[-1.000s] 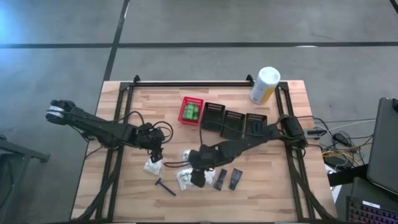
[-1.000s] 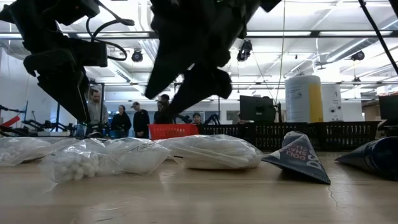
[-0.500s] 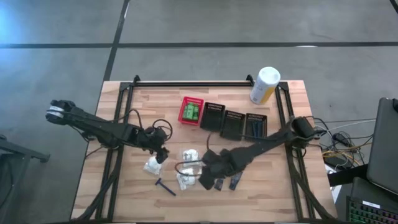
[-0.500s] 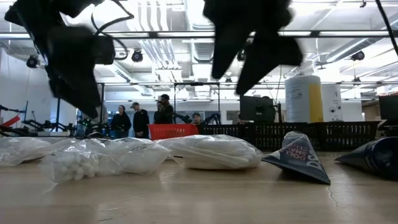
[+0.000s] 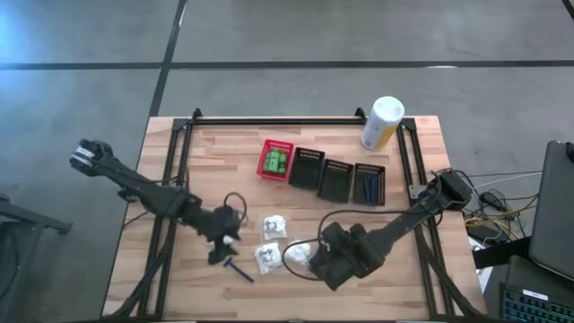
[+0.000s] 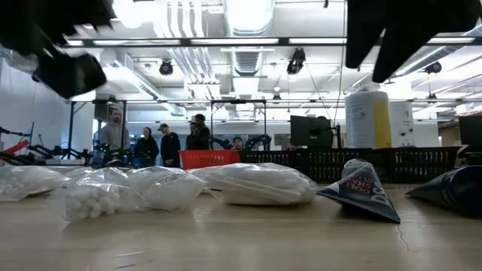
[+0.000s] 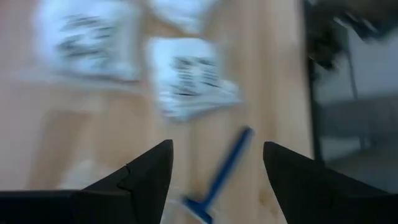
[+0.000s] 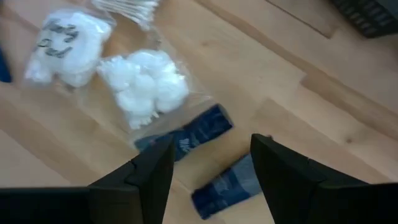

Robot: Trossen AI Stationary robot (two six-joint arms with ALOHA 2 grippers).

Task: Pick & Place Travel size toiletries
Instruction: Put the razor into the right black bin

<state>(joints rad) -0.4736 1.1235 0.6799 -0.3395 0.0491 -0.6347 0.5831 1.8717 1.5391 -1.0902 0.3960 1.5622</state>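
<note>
Several white crinkly pouches lie flat on the table: one, another, and in the right wrist view one full of cotton balls. A blue-handled razor lies near the table's near edge. Two dark blue packets lie just ahead of my right gripper, which hovers open above them. My left gripper is open above the razor. Green packets fill the red basket.
Three black slotted baskets stand in a row to the right of the red one. A tall white-and-yellow canister stands at the far right corner. Bare wood lies along the near edge. People stand in the room beyond the table.
My right gripper has swung from over the pouches to the right, ending above the dark packets. My left gripper has moved toward the near edge, over the razor. In the low view both have climbed toward the top of the picture.
</note>
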